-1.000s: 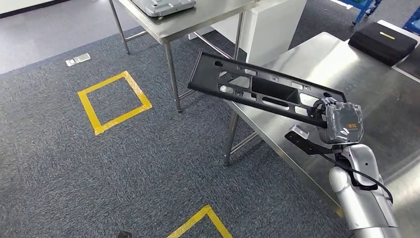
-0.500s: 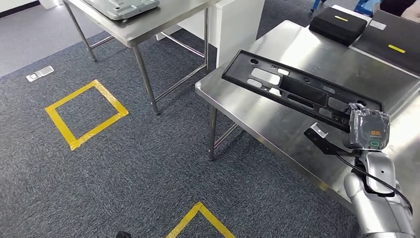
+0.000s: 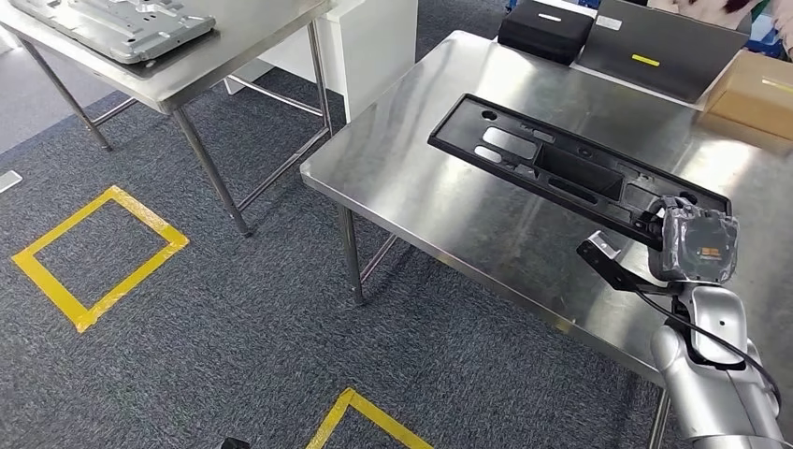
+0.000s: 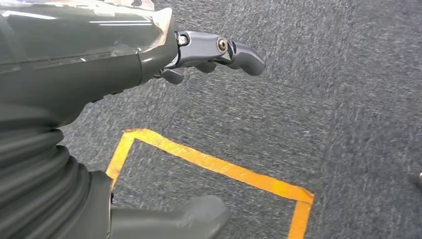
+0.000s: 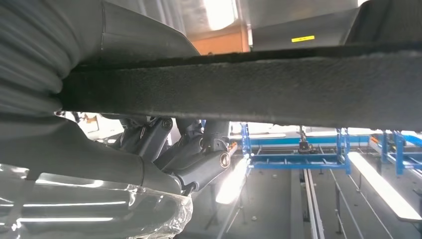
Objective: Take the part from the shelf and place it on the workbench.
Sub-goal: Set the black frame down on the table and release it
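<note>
A long black plastic part point(image 3: 561, 166) with several cut-outs hangs tilted above the steel workbench point(image 3: 439, 187). My right hand point(image 3: 687, 238) grips its near right end. In the right wrist view the part's dark edge point(image 5: 278, 89) runs across the picture with the fingers point(image 5: 199, 154) curled against it. My left hand point(image 4: 149, 50) hangs over the grey carpet, its fingers spread and holding nothing.
A black case point(image 3: 544, 24), a dark laptop-like case point(image 3: 659, 42) and a cardboard box point(image 3: 753, 94) stand at the workbench's far end. A second steel table point(image 3: 187, 56) with a grey metal plate point(image 3: 122, 23) stands to the left. Yellow tape squares point(image 3: 93, 253) mark the carpet.
The camera has turned to the right, so the workbench now lies nearer the middle. The part has stayed in my right hand and now hangs wholly over the workbench top.
</note>
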`<state>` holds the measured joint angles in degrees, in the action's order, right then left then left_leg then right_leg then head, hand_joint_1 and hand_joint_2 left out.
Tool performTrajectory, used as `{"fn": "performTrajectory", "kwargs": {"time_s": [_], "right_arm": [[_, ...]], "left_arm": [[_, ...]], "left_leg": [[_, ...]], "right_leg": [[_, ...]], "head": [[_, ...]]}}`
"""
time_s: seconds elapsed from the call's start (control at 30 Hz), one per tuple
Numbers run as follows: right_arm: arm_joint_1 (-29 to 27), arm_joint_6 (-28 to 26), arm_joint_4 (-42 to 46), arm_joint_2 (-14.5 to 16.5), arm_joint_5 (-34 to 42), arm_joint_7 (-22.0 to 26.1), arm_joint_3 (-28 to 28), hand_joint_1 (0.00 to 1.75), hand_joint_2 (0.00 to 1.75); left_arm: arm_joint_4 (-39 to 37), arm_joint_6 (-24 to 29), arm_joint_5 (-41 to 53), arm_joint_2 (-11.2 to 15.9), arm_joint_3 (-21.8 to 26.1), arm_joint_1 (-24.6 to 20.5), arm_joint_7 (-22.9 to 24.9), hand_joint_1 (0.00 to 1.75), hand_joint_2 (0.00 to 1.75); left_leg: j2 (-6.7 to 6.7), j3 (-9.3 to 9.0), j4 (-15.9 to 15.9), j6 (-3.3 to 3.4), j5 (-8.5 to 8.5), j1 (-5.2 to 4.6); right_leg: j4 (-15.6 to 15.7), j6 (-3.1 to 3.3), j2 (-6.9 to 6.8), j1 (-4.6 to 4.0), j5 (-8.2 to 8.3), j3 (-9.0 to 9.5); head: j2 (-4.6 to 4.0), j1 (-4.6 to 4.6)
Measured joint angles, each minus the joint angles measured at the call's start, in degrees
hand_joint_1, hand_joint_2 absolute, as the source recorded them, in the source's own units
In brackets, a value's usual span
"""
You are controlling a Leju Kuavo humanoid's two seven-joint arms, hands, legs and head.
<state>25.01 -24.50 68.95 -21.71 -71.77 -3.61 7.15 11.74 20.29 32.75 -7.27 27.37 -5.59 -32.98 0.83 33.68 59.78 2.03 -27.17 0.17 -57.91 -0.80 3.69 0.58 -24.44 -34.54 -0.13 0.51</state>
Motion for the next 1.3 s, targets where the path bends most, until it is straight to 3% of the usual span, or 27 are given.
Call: {"fn": "performTrajectory", "kwargs": {"time_s": [0.1,0.17,0.27,0.33,0.37,0.43,0.47,0.53,0.6,0.7,0.8,0.93,1.03,1.07,1.17,1.3], "right_arm": [[1.0,0.1,-1.3,0.0,-1.0,-0.2,0.0,1.75,1.75],[2.1,0.0,-2.8,0.0,-1.8,-0.4,0.0,1.75,1.75],[5.2,0.4,-6.5,0.4,-3.3,-0.7,0.3,1.75,1.75],[7.5,1.0,-9.8,1.0,-4.5,-1.0,0.7,1.75,1.75],[8.8,1.4,-11.7,1.4,-5.1,-1.3,0.9,1.75,1.75],[11.9,1.9,-15.7,2.0,-6.6,-1.9,1.6,1.75,1.75],[13.7,2.1,-17.9,2.4,-7.3,-2.3,2.0,1.75,1.75],[17.0,2.5,-21.9,3.1,-8.5,-3.1,2.7,1.75,1.75],[20.1,2.7,-26.1,3.8,-9.4,-3.7,3.4,1.75,1.75],[24.4,3.0,-31.7,4.7,-10.5,-4.0,4.5,1.75,1.75],[28.1,3.9,-36.4,5.4,-11.3,-4.6,5.4,1.75,1.75],[31.2,4.6,-40.3,5.8,-11.8,-5.1,6.2,1.75,1.75],[32.5,4.8,-41.9,6.0,-12.0,-5.8,6.5,0.44,1.75],[32.9,4.8,-42.5,6.1,-12.0,-6.0,6.5,0.00,1.75],[34.2,4.9,-44.2,6.4,-12.1,-6.4,6.7,0.00,1.75],[35.0,5.2,-45.7,7.0,-12.0,-6.7,6.7,0.00,1.75]], "left_arm": [[0.0,0.1,-0.3,-0.1,0.5,-0.1,-0.5,0.00,1.75],[0.0,0.3,-0.3,-0.1,0.7,-0.1,-0.8,0.00,1.75],[0.0,0.3,0.0,-0.3,1.1,-0.1,-1.1,0.00,1.75],[0.0,0.2,0.2,-0.4,1.2,0.0,-1.1,0.00,1.75],[0.0,0.2,0.4,-0.4,1.3,0.0,-1.1,0.00,1.75],[0.0,0.2,0.8,-0.5,1.3,-0.1,-1.0,0.00,1.75],[0.0,0.2,1.0,-0.4,1.3,-0.2,-1.0,0.00,1.75],[0.0,0.2,1.3,-0.3,1.3,-0.4,-1.0,0.00,1.75],[0.0,0.3,1.5,-0.3,1.3,-0.4,-1.0,0.00,1.75],[0.0,0.3,1.8,-0.2,1.4,-0.4,-1.0,0.00,1.75],[0.0,0.3,2.1,-0.2,1.4,-0.4,-1.0,0.00,1.75],[0.0,0.3,2.2,-0.2,1.4,-0.4,-1.0,0.00,1.75],[0.0,0.3,2.2,-0.2,1.4,-0.4,-1.1,0.00,1.75],[0.0,0.2,2.1,-0.2,1.5,-0.4,-1.3,0.00,1.31],[0.0,-0.8,1.4,-0.3,2.1,-0.4,-1.6,0.00,0.00],[0.0,-1.0,0.9,-0.3,2.9,-0.4,-0.9,0.00,0.00]], "left_leg": [[-0.13,-0.09,-1.0,0.76,0.60,-0.32],[-0.40,-0.16,-1.7,1.54,1.33,-0.12],[-0.96,0.20,-2.0,2.04,1.86,-0.04],[-1.38,0.38,-2.0,1.91,1.95,0.03],[-1.56,0.43,-1.9,1.79,1.99,0.10],[-1.85,0.47,-1.7,1.33,1.97,0.25],[-1.95,0.61,-1.6,0.96,1.95,0.20],[-2.03,1.03,-1.3,0.37,1.91,-0.07],[-1.98,1.35,-1.2,0.87,2.15,-0.20],[-1.91,1.34,-1.5,1.91,2.61,-0.08],[-1.91,1.24,-1.8,2.14,2.83,0.07],[-1.91,1.22,-2.0,1.75,2.99,0.30],[-1.93,1.23,-2.0,0.70,2.98,0.43],[-1.93,1.24,-2.0,0.25,2.96,0.46],[-1.92,1.25,-2.1,-0.69,2.90,0.47],[-1.91,1.26,-2.0,-0.79,2.87,0.20]], "right_leg": [[0.2,-0.69,0.19,-0.14,0.33,-0.41],[-1.4,-0.87,-0.93,-0.26,-0.59,-1.44],[-10.9,-0.56,-2.71,0.06,-5.02,-5.99],[-15.4,-1.09,-2.96,0.44,-6.33,-7.68],[-14.6,-1.65,-3.11,0.72,-5.77,-7.02],[-7.5,-3.05,-3.70,1.42,-3.23,-3.08],[-4.0,-3.43,-3.85,1.45,-2.27,-1.09],[-0.2,-3.28,-3.83,1.49,-1.43,0.83],[-0.1,-2.74,-3.54,1.52,-1.20,0.74],[-0.1,-2.56,-3.52,1.31,-1.07,0.67],[-0.1,-2.38,-3.53,1.04,-1.03,0.63],[-0.2,-2.32,-3.54,0.70,-1.05,0.59],[-0.2,-2.15,-3.54,0.56,-1.04,0.54],[-0.2,-2.05,-3.54,0.52,-1.05,0.51],[-0.2,-1.91,-3.54,0.40,-1.07,0.44],[-0.2,-1.92,-3.54,0.36,-1.07,0.43]], "head": [[0.00,0.00],[0.00,-0.11],[0.00,-0.37],[0.00,-0.38],[0.00,-0.39],[0.00,-0.38],[0.00,-0.41],[0.00,-0.34],[0.00,-0.13],[0.00,-0.02],[0.00,-0.03],[0.00,-0.04],[0.00,-0.04],[0.00,-0.05],[0.00,-0.08],[0.00,-0.07]]}}
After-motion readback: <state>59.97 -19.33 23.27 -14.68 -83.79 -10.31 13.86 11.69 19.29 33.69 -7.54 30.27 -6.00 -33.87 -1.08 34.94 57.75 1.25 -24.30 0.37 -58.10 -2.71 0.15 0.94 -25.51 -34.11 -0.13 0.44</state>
